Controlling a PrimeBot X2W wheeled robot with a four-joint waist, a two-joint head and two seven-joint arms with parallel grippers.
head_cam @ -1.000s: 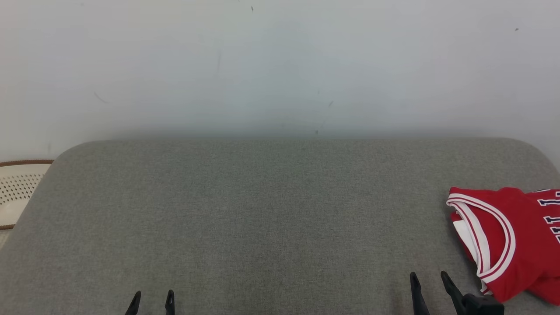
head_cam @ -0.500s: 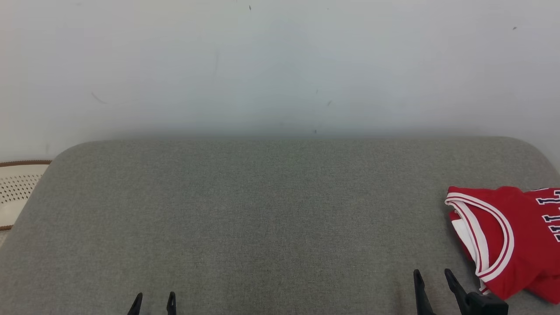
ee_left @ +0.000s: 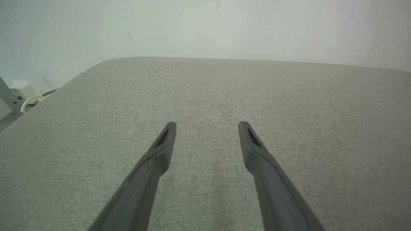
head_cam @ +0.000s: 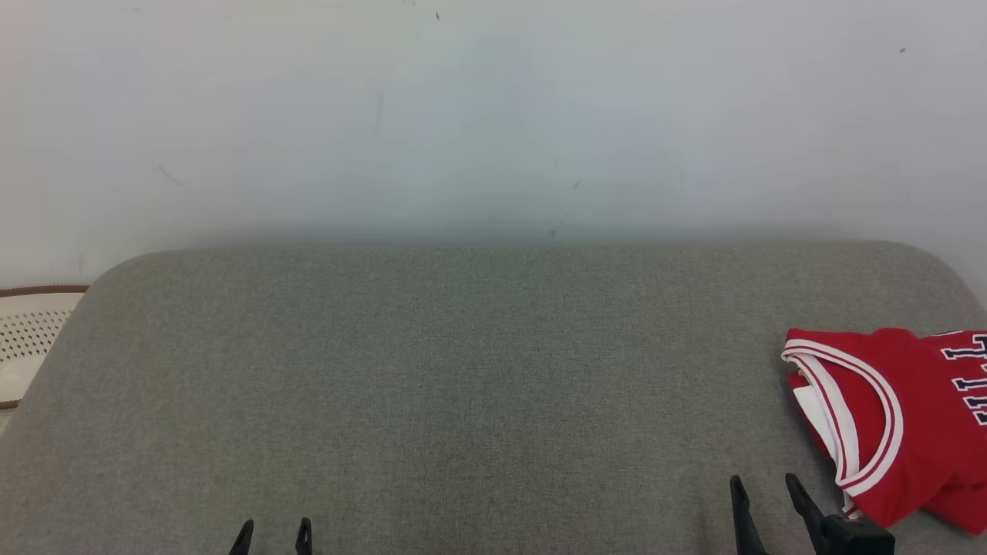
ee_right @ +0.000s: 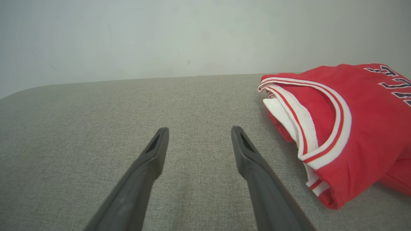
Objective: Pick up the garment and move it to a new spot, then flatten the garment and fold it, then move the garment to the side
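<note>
The garment is a red jersey with white and red trim and dark lettering, folded into a bundle at the right edge of the grey padded surface. The right wrist view has the garment lying to the right of my fingers. My right gripper stands open just left of it near the front edge, apart from the cloth, with nothing between its fingers. My left gripper is open at the lower left over bare fabric, holding nothing.
A pale wall rises behind the padded surface. A cream perforated object with a brown rim sits off the surface's left edge. A white fixture and cable show past the left corner in the left wrist view.
The whole head picture has drifted slightly left, so the camera has shifted. Both grippers stay open in the same places and the garment lies as before.
</note>
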